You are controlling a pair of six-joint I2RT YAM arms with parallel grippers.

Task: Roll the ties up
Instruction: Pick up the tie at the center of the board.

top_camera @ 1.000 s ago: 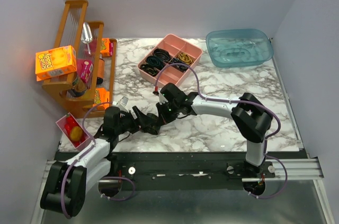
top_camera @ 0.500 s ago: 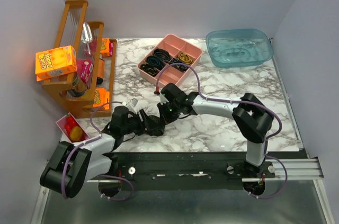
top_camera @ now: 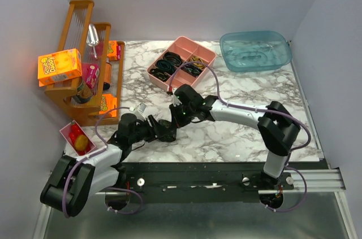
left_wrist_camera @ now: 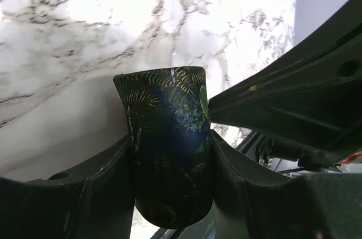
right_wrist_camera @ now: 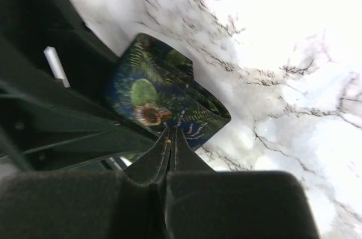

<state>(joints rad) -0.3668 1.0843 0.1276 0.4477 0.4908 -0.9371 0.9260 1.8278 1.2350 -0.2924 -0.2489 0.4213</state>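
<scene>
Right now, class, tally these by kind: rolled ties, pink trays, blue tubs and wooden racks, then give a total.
Rolled tie: 1
Pink tray: 1
Blue tub: 1
Wooden rack: 1
Total: 4

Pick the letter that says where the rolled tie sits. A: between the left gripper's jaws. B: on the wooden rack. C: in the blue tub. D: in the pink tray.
A: the left wrist view shows the rolled tie flanked by both jaws of the left gripper.
</scene>
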